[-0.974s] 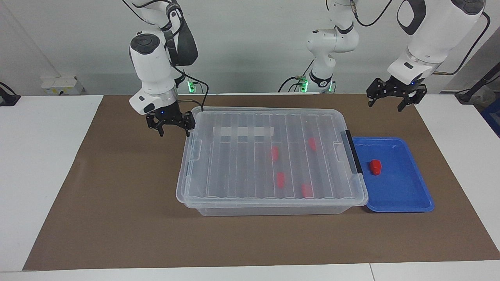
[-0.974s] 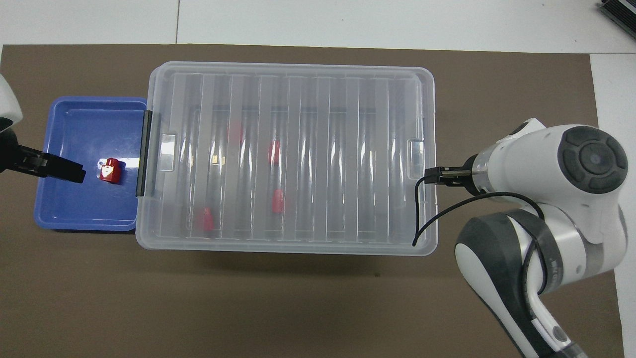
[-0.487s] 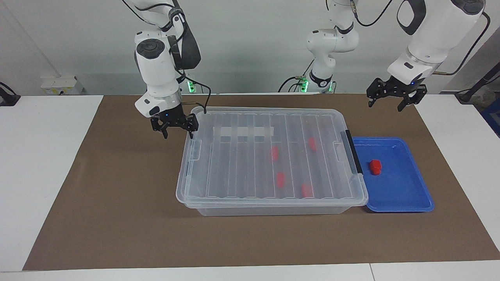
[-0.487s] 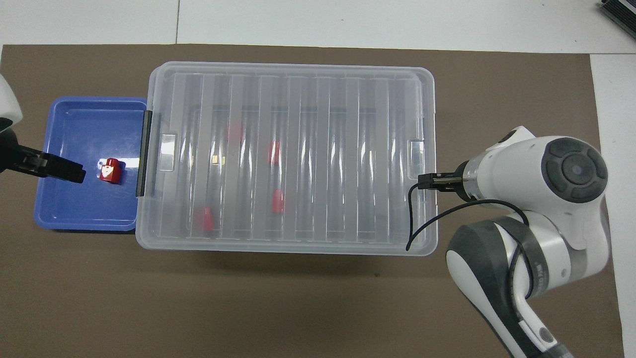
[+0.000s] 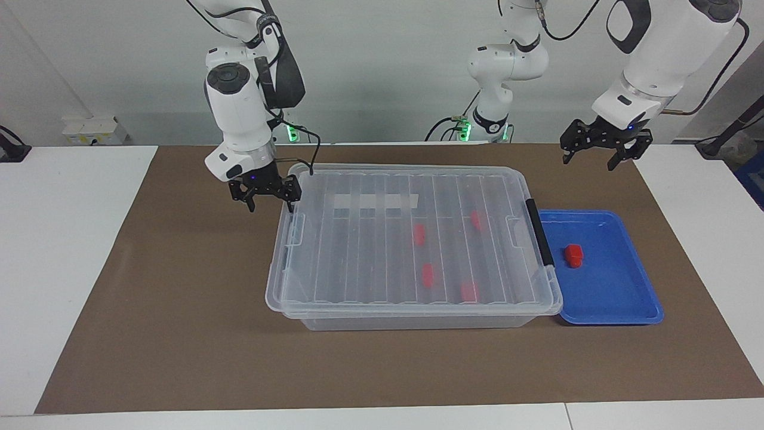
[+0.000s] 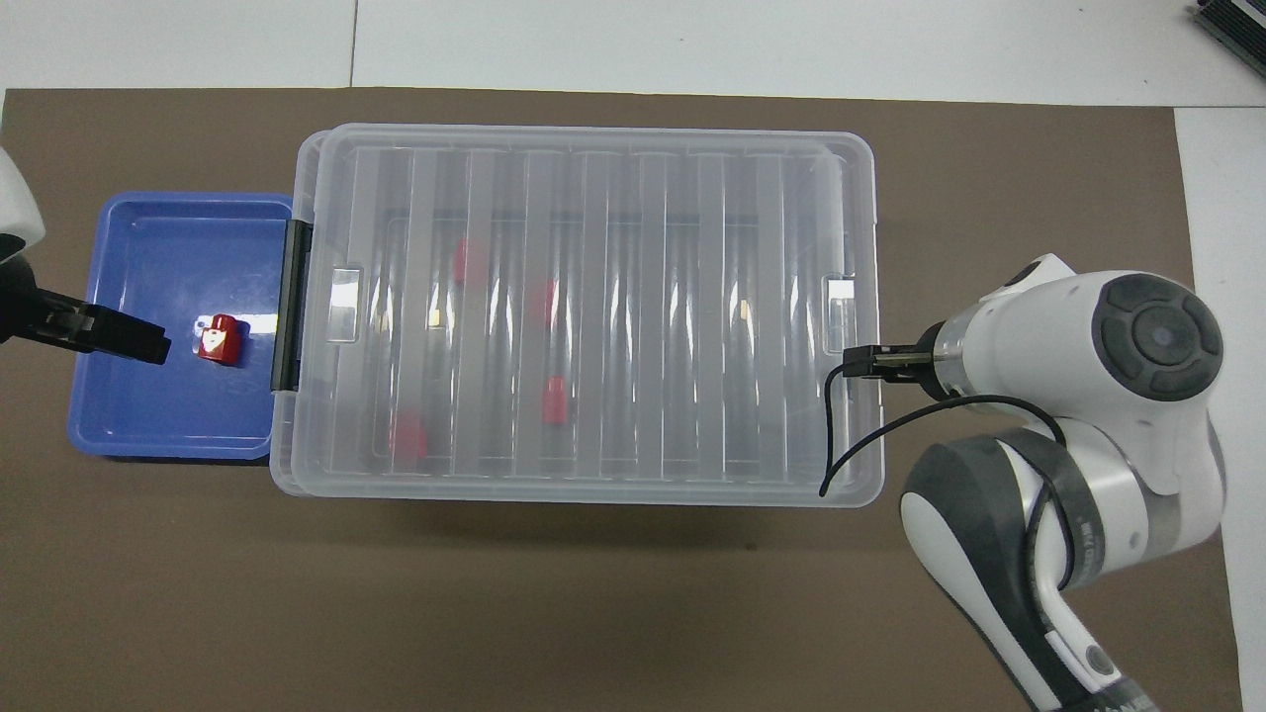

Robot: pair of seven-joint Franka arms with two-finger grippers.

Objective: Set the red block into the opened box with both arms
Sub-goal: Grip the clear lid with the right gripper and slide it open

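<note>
**Lid on box sits askew; red block lies in blue tray**

The box (image 5: pixel 412 316) stands on the brown mat (image 5: pixel 179 334) near the middle of the desk (image 5: pixel 65 251). Its ribbed clear lid (image 5: pixel 370 251) rests on top but is not square with the base: at the right arm's end the lid overhangs the base rim, and at the left arm's end the base rim shows past the lid's edge. The black handle (image 5: pixel 540 239) runs along the box end toward the left arm. A white strip (image 5: pixel 375 201) shows through the lid on the side of the box nearer the robots.

Four red blocks are visible through the lid, inside the box, all in the half toward the left arm's end.

The blue tray (image 5: pixel 621 298) lies just beside the box at the handle end, touching or nearly touching it. The red block (image 5: pixel 574 255) lies in this tray, on the tray floor, on the part nearer the box.

The right gripper (image 5: pixel 266 190) stands near the middle of the box's short side, at the right arm's end. Its jaws are spread apart and hold nothing. Whether a fingertip touches the lid's edge cannot be told. A black cable (image 6: pixel 841 435) hangs from it over the lid.

The left gripper (image 5: pixel 604 143) hangs in the air over the tray. Its jaws are spread apart and hold nothing.
</note>
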